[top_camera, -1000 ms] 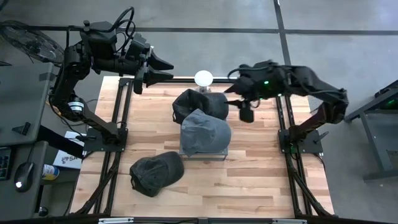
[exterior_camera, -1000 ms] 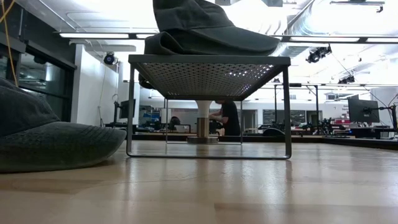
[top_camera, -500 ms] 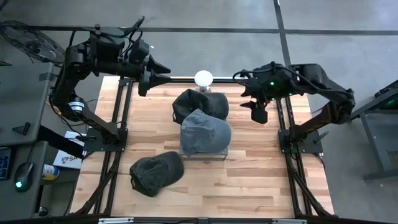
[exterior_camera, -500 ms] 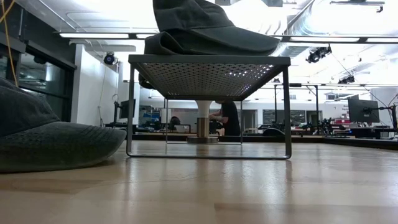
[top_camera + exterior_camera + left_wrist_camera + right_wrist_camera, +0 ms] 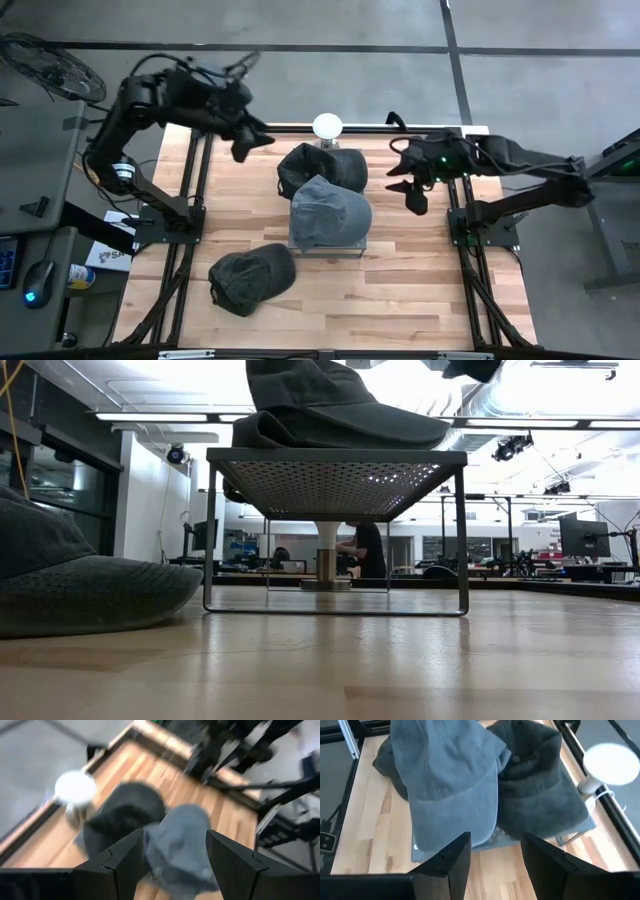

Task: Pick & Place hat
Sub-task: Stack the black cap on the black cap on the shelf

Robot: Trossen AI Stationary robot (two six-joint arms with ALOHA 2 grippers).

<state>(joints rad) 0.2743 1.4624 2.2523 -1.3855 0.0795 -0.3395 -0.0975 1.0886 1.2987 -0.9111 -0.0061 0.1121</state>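
Note:
A grey-blue hat (image 5: 328,210) and a darker hat (image 5: 322,165) lie on a low metal mesh rack (image 5: 330,248) in the middle of the table; the grey-blue one partly overlaps the dark one. A third dark hat (image 5: 250,277) rests on the table at the near left. My left gripper (image 5: 247,146) hovers open above the far left corner, tipped down toward the rack's hats (image 5: 175,845). To the right of the rack my right gripper (image 5: 415,196) hovers open, pointing at both hats (image 5: 455,775). Neither gripper holds anything.
A white round-topped stand (image 5: 327,126) stands at the table's far edge, just behind the dark hat. Black frame rails (image 5: 195,190) run along the table's left and right sides. Bare wood lies near the front edge and at the near right.
My right gripper has drawn back from the rack toward the table's right edge and sunk, its arm stretching out lower. My left gripper has tipped its fingers downward toward the hats and sunk a little. The hats have stayed where they were.

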